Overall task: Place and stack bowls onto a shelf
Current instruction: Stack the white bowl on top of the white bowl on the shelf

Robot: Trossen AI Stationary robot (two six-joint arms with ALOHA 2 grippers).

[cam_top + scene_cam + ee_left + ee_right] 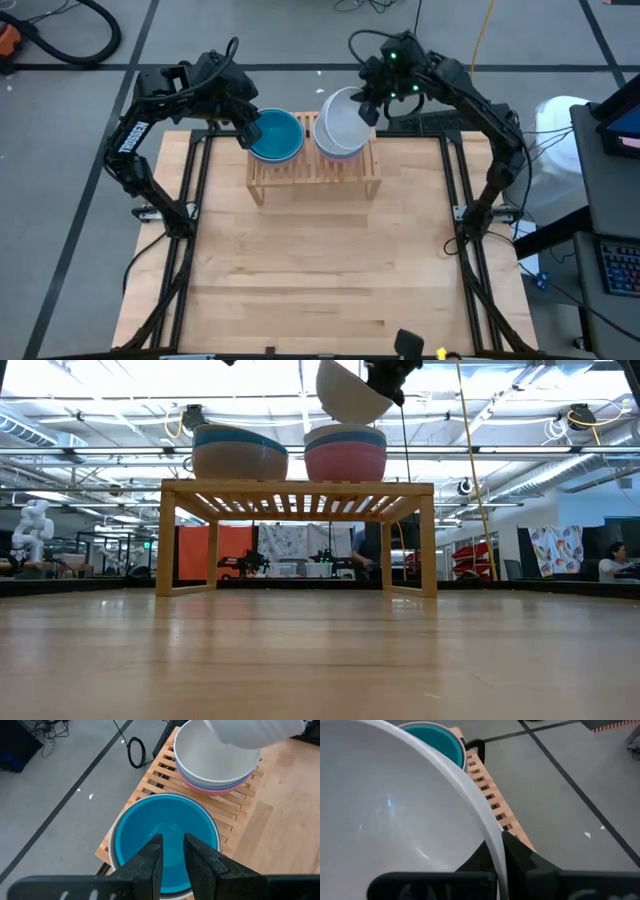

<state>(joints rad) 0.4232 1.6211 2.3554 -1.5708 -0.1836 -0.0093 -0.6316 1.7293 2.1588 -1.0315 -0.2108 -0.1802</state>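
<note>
Seen from above: two bowl stacks side by side on the shelf (314, 170), blue bowl (275, 136) topmost on the left stack, white bowl (344, 122) tilted over the right stack (338, 152).

Only at bench level: white bowl clearly lifted, apart from the pink-and-blue stack beneath; left stack beige under a teal rim.

Left wrist camera: left hand (172, 857) just over the blue bowl, fingers slightly apart, gripping nothing.

Right wrist camera: right hand (501, 855) clamped on the white bowl's rim, most else blocked by the bowl.

Pale wooden bench (320, 270), otherwise bare. Grey floor with black tape lines and cables; open workshop behind, person (618, 560) seated far right.
</note>
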